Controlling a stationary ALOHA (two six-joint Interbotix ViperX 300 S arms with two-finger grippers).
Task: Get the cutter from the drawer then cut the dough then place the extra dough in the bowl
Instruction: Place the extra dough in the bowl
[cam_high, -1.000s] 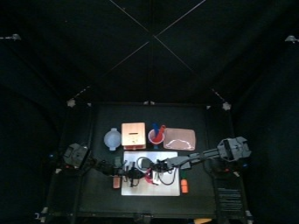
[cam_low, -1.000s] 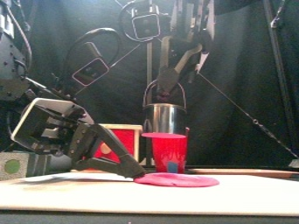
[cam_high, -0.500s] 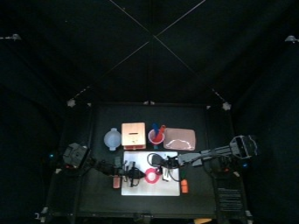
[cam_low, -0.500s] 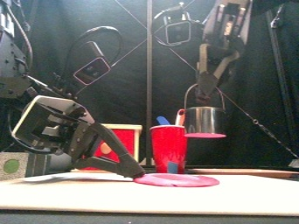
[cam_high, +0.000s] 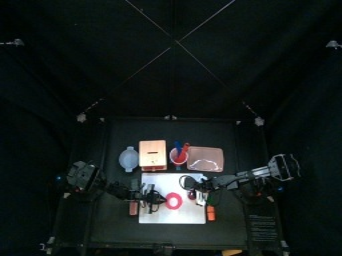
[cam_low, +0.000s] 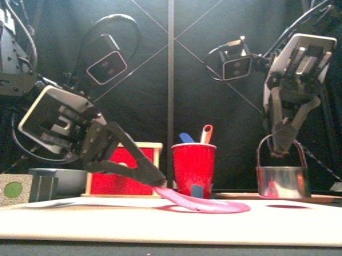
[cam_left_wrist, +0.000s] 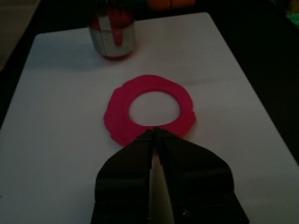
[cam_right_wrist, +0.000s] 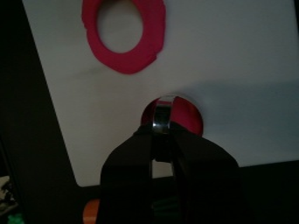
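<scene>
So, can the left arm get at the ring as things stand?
Looks like yes: the left gripper is shut on the ring's near edge, which is raised off the board. The right gripper holds the cutter off to the side, clear of it.

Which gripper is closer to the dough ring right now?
Left. The left gripper pinches the edge of the dough ring; the right gripper is apart from it, holding the cutter by its wire handle.
</scene>
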